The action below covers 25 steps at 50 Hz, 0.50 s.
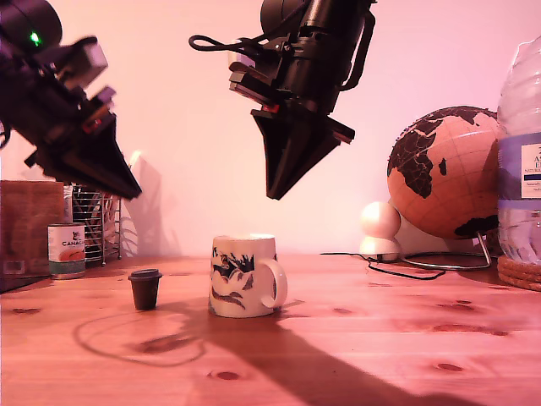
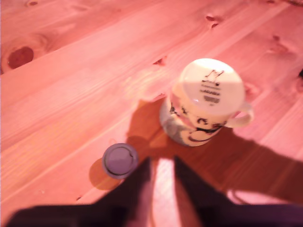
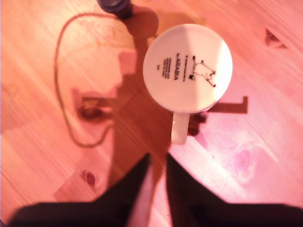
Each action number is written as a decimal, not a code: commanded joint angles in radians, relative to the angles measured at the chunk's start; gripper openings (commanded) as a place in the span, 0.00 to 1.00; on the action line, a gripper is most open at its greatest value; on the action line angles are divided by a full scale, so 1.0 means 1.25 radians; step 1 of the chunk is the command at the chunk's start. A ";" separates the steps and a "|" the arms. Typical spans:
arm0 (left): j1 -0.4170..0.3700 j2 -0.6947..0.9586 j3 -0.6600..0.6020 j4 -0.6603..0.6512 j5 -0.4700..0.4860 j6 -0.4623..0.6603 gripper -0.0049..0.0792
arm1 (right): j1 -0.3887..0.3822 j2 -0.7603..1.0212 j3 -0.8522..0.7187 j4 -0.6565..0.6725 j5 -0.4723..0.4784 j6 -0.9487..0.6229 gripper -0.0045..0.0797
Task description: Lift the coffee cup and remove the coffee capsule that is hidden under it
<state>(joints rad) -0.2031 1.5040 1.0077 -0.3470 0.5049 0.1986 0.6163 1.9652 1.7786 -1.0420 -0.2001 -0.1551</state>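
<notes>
**Both grippers hanging clear above an upturned cup and a bare capsule**

My first gripper [image 2: 161, 165] is hanging in the air at the exterior view's upper left [image 1: 127, 182], its jaws standing only narrowly apart with nothing between them. It is pointing down toward the wooden table [image 1: 380, 338], with the coffee capsule [image 2: 120, 160] sitting just beyond its fingertips in the first wrist view.

My second gripper [image 3: 157, 163] is hovering high over the middle of the exterior view [image 1: 275, 190], jaws likewise a narrow slit and gripping nothing. It is sitting almost directly above the coffee cup [image 3: 188, 67], well clear of it.

The coffee cup [image 1: 243, 276] is standing upside down on the table, its printed base facing up and its handle [image 1: 275, 283] pointing toward the exterior view's right. The coffee capsule [image 1: 144, 288] is standing in the open beside it, toward the exterior view's left, near the cup but not touching it.

Farther out, a small labelled tin can [image 1: 66, 250] and a wire rack [image 1: 95, 224] are sitting at the exterior view's left edge. A globe [image 1: 444, 173] and a white rounded figure [image 1: 379, 230] are standing toward the exterior view's right, with a plastic bottle [image 1: 520, 144] at that edge.
</notes>
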 commanded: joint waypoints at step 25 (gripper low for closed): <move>-0.041 -0.196 -0.011 0.075 0.009 -0.036 0.03 | 0.004 -0.219 0.002 0.131 0.002 -0.009 0.04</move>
<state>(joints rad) -0.2478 1.2854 1.0077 -0.2802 0.5144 0.1764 0.6167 1.6829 1.7786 -0.8951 -0.1993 -0.1581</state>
